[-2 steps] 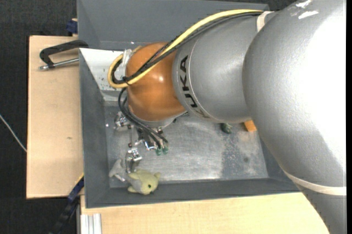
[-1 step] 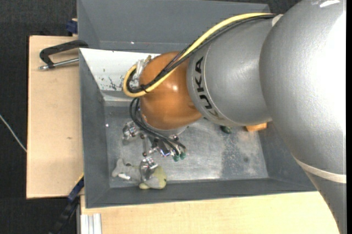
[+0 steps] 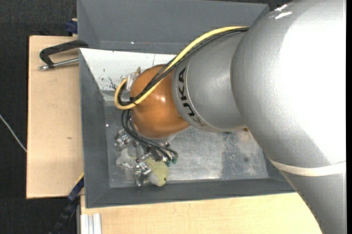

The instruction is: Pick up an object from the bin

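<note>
Pale yellowish lump (image 3: 158,173) on grey bin (image 3: 220,164) floor. Hand (image 3: 138,160) low, just beside lump; orange wrist cover (image 3: 157,109) above lump. Hand wide or narrow: cannot tell.

Arm (image 3: 264,79) was deep in the bin (image 3: 93,134), orange cover (image 3: 157,109) low over its lower-left corner. Gripper (image 3: 140,164) sat at a pale yellow lump (image 3: 158,173) on the floor. Contact unclear.

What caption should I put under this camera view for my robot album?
Robot arm's gripper reaching low left into the grey bin, right by a pale yellow lump.
</note>
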Available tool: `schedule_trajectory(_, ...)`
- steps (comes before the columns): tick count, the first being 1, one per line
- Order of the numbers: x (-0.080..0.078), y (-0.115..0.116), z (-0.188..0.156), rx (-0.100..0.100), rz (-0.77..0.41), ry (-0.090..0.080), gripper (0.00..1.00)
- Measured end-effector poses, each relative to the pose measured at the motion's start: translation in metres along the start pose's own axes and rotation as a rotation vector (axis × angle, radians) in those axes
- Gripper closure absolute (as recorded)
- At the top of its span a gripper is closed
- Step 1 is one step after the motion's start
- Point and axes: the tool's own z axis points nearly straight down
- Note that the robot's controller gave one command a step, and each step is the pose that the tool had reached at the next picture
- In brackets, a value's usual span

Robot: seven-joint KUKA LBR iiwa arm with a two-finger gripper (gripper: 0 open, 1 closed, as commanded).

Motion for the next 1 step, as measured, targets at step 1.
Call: schedule_trajectory(1,0.0004,-0.0004,-0.0020,0.001,0.000,0.001,1.00)
